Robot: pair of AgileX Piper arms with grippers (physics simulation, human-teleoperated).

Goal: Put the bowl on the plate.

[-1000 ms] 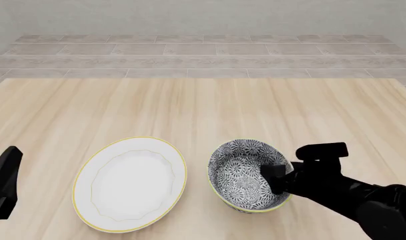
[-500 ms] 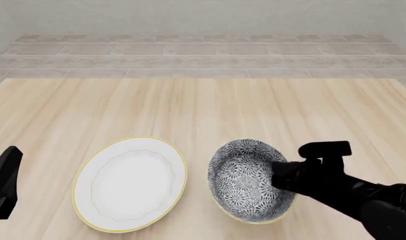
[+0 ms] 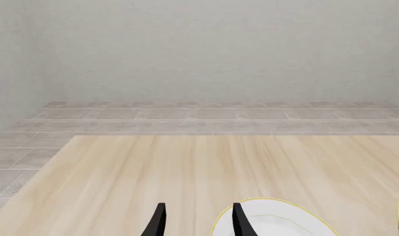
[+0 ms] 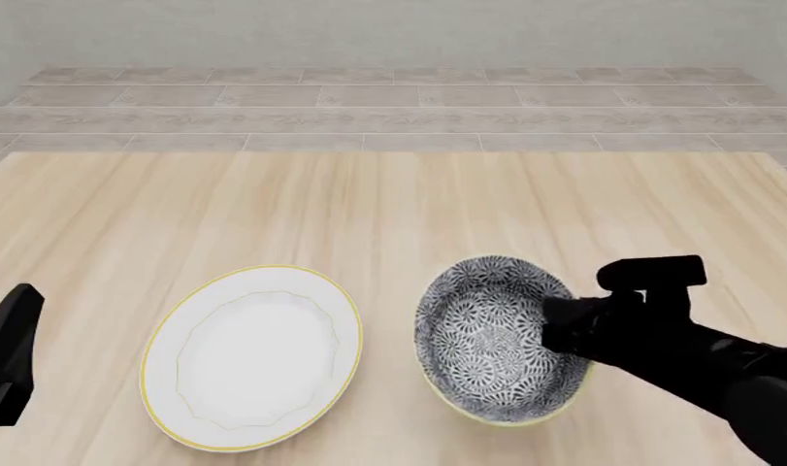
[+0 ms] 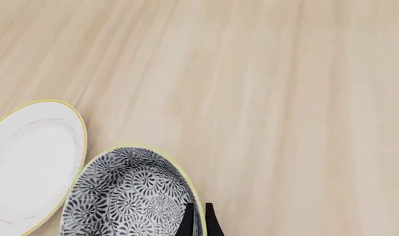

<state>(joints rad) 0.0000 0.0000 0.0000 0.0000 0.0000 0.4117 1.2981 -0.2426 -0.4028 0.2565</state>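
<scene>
The bowl (image 4: 494,340), blue-grey floral with a yellow-green rim, hangs tilted just right of the plate (image 4: 250,354), its opening turned toward the camera. My right gripper (image 4: 558,330) is shut on the bowl's right rim; in the right wrist view the fingertips (image 5: 198,220) pinch the rim of the bowl (image 5: 124,196), with the plate (image 5: 28,157) beside it. The white plate lies flat on the table with nothing on it. At the table's left edge my left gripper (image 4: 8,354) stays apart from both; in its wrist view the gripper (image 3: 198,221) is open, beside the plate (image 3: 278,222).
The wooden table (image 4: 393,214) stretches bare behind the plate and bowl to its far edge. Beyond it lie a tiled floor (image 4: 393,107) and a grey wall. The right arm (image 4: 704,374) reaches in from the lower right corner.
The right gripper has moved slightly right and up with the bowl, which now looks larger and more tilted. The plate and left gripper have not moved.
</scene>
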